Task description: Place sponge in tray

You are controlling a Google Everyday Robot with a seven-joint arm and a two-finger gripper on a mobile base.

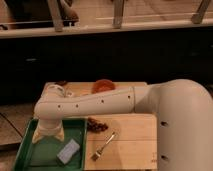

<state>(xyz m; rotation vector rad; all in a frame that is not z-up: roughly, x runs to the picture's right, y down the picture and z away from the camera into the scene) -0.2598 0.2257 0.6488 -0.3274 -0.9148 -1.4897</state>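
The pale blue-grey sponge [68, 150] lies flat inside the green tray [30, 156], toward its right front part. My white arm reaches from the right across the boards. The gripper [48, 134] hangs over the tray's back left part, up and to the left of the sponge, and is not touching it.
Two wooden boards [135, 137] lie right of the tray. A fork [103, 146] and a dark reddish food pile [97, 125] rest on the near board. An orange bowl [103, 85] and a small white item [56, 90] sit on the far board. A dark counter wall stands behind.
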